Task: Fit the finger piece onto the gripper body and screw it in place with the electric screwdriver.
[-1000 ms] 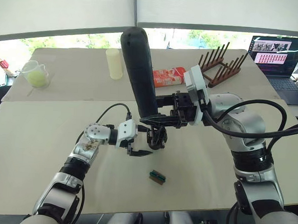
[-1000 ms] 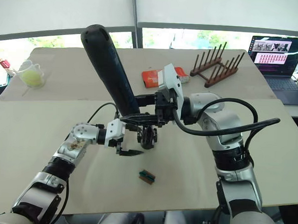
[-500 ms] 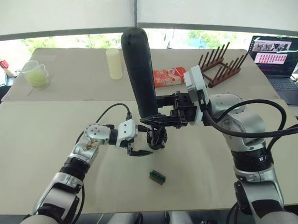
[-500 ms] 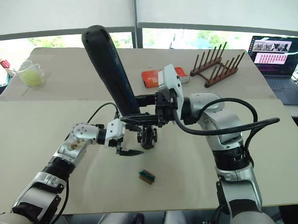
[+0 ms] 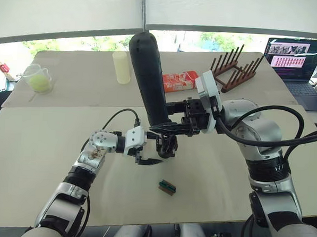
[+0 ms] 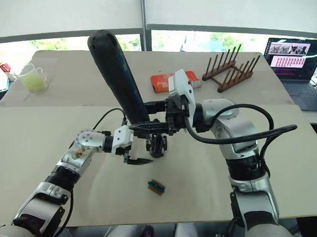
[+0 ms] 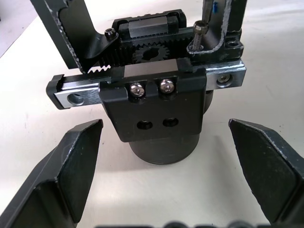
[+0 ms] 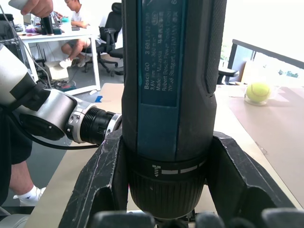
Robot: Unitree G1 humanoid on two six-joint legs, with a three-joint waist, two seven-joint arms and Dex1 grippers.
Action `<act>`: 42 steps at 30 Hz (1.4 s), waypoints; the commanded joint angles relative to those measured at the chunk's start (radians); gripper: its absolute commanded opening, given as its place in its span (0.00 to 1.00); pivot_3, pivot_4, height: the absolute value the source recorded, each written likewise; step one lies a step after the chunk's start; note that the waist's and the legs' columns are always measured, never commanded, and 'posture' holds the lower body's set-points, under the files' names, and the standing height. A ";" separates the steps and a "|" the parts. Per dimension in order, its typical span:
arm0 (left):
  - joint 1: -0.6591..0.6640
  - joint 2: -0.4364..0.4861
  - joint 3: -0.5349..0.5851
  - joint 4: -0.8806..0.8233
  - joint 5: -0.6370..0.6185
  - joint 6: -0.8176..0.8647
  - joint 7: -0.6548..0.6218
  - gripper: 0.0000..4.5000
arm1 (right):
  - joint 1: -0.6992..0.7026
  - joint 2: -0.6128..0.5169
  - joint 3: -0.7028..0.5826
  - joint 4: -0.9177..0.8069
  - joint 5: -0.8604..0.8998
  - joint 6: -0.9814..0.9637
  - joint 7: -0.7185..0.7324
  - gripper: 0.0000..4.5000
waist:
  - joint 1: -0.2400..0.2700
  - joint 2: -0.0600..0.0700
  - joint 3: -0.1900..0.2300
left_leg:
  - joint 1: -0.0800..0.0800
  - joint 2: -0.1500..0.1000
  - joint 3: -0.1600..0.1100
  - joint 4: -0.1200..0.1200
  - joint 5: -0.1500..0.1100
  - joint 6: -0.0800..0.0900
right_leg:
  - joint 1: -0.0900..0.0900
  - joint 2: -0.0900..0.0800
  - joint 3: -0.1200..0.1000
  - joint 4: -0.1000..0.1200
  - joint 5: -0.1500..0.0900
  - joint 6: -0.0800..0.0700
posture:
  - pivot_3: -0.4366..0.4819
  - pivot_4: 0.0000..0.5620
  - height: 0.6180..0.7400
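Right gripper [image 5: 166, 128]: pinches the screwdriver [image 5: 148, 78] near its lower end; in the right wrist view both fingers [image 8: 102, 178] press against the barrel.
Screwdriver: held nearly upright, rounded end up and leaning toward the robot's left, bit end down over the body; judged so placed to drive a screw straight down into it.
Left gripper [image 7: 164, 164]: spread wide, nothing between the fingers [image 7: 71, 164]; it sits low by the table just beside the body, one finger on each side in the left wrist view; judged to be ready to steady the body while the screw is driven.
Body [image 7: 156, 107]: stands on its round base on the table [image 5: 51, 139], directly beneath the screwdriver; rack, gear and two silver screw heads face the left wrist camera.
Finger piece: cannot be picked out with certainty; a black plate screwed to the rail may be part of it.
Hidden: screwdriver bit and the screw it meets are masked by the right gripper and linkages; whether the bit is seated cannot be told.
Small block [image 5: 167, 187]: lies on the table near the robot, apart from the body.
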 commanded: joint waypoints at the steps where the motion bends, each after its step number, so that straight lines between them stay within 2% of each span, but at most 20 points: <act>1: -0.005 -0.001 0.003 -0.030 -0.010 -0.015 0.006 1.00 | -0.015 -0.003 -0.017 -0.014 0.006 -0.029 0.006 0.42 | 0.000 0.000 0.000 | 0.000 0.000 0.000 0.000 0.000 0.000 | 0.000 0.000 0.000 0.000 0.000 0.000 | 0.48 0.27 1.00; 29: -0.020 -0.042 -0.007 0.023 0.007 -0.032 0.036 1.00 | -0.070 -0.004 -0.026 0.062 -0.021 -0.039 0.053 0.42 | 0.000 0.000 0.000 | 0.000 0.000 0.000 0.000 0.000 0.000 | 0.000 -0.001 0.000 0.000 0.000 0.000 | 0.48 0.27 1.00; 42: -0.044 -0.073 -0.013 0.068 0.006 -0.036 0.047 1.00 | -0.099 -0.020 -0.061 0.008 0.037 0.029 0.023 0.42 | 0.000 0.000 0.000 | 0.000 0.000 0.000 0.000 0.000 0.000 | 0.000 -0.002 0.000 0.000 0.000 0.000 | 0.48 0.27 1.00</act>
